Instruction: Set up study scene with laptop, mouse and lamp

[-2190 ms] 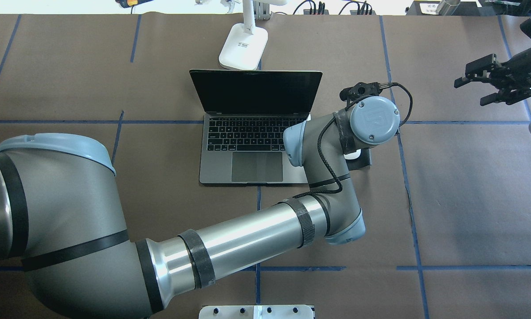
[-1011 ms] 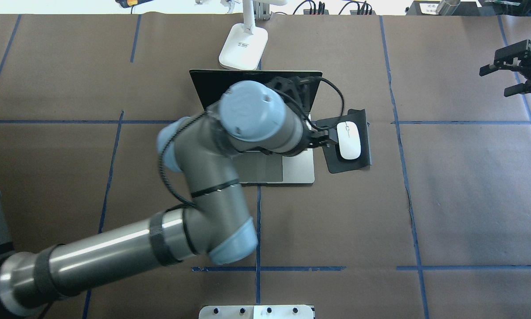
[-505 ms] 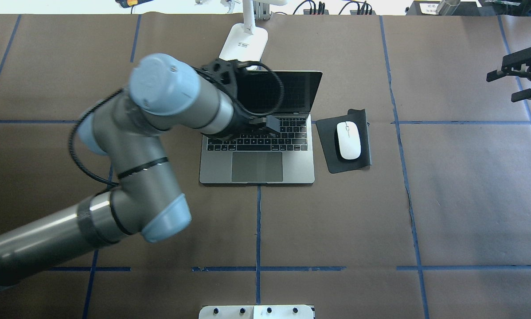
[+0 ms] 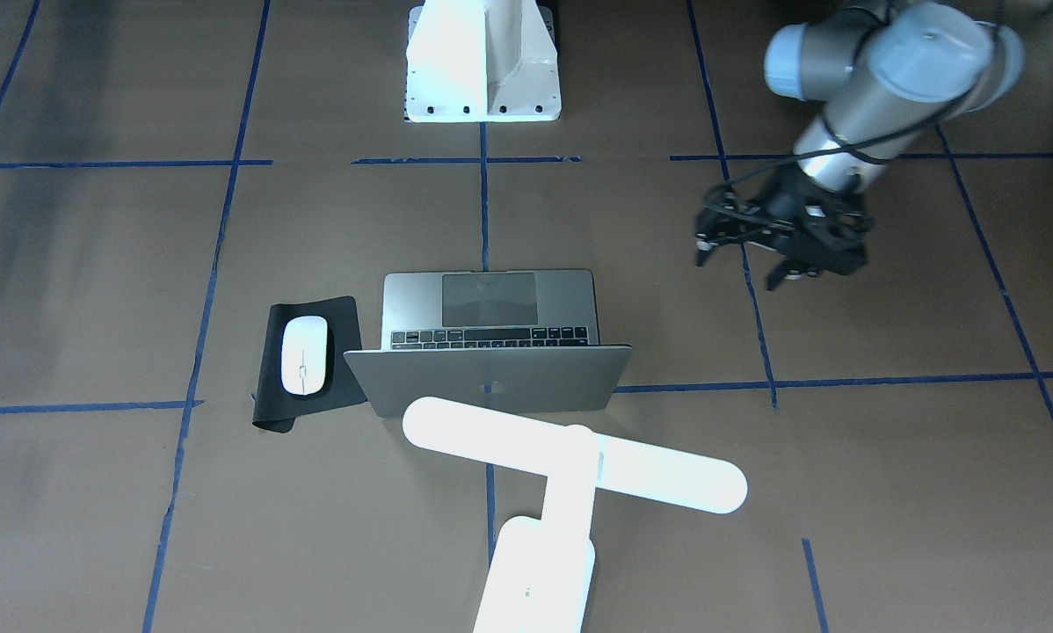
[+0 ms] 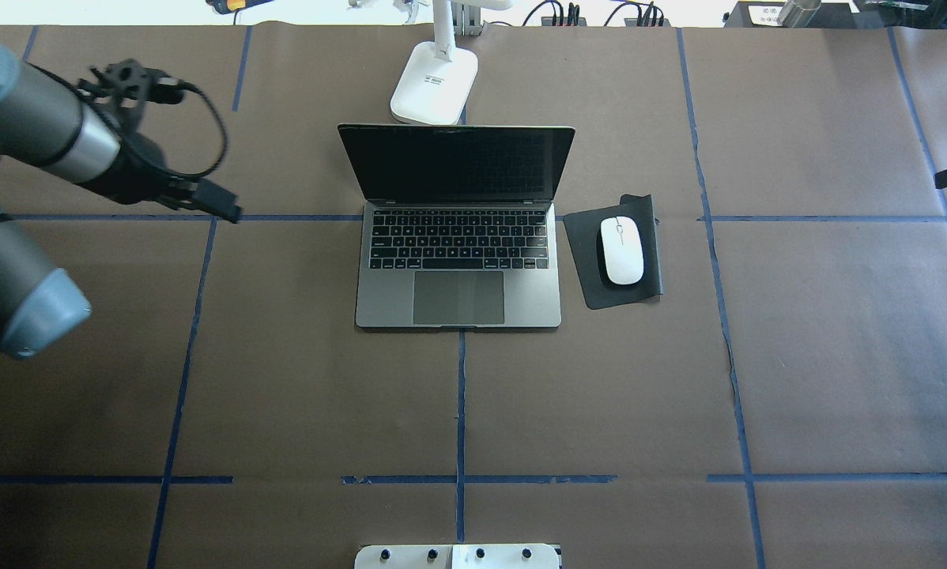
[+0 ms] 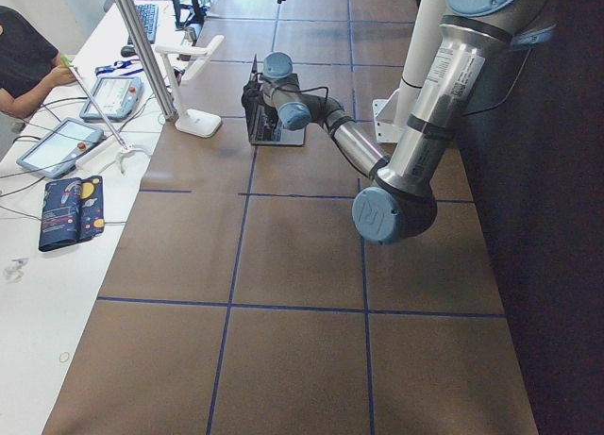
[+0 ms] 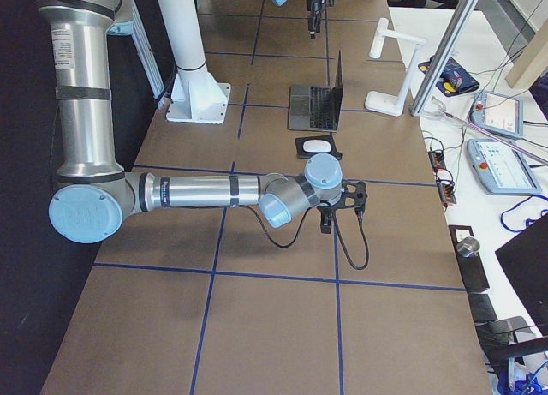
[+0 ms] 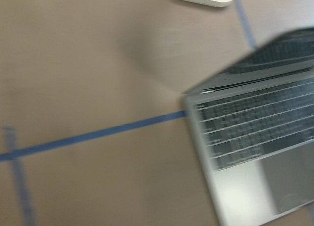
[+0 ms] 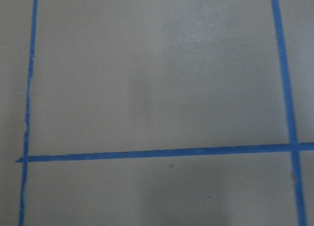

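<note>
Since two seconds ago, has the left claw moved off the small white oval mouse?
Yes. The left claw swung left across the silver-grey laptop, now well left of it.

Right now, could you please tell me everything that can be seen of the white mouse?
The mouse is a small white oval with a smooth, plastic-looking shell and a thin centre line at its far end. It lies flat, its long axis pointing away from the robot, on a black mat just to the robot's right of the open laptop, apart from it. Only the mat touches it.
</note>
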Robot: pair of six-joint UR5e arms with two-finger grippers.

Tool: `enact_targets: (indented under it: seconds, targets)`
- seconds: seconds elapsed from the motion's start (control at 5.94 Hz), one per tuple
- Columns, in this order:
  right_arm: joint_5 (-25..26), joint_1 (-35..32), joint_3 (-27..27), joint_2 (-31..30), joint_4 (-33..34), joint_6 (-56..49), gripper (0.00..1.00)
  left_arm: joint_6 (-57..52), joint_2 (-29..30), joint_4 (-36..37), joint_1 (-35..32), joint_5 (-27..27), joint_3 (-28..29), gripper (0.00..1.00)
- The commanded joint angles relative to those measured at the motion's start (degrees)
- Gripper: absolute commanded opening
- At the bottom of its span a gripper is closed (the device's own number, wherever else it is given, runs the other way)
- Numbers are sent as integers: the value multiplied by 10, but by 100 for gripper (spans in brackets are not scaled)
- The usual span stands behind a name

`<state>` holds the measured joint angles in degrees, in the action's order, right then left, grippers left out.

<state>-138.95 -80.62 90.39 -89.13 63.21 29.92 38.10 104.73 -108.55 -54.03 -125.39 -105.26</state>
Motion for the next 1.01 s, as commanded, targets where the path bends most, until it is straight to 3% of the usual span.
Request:
enact_targets:
  seconds: [0.0, 0.17, 0.51, 0.84]
  targets:
    - [6, -60, 1, 0, 146, -209, 100, -162, -78, 11, -77, -16, 7, 98]
    - [5, -65, 16, -13, 179, -239, 100, -225, -80, 78, -118, -18, 11, 98]
    - [6, -46, 65, -75, 181, -239, 100, -391, -77, 238, -234, -20, 17, 98]
    - [-2, -36, 75, -96, 182, -240, 100, -450, -81, 282, -305, -111, 80, 99]
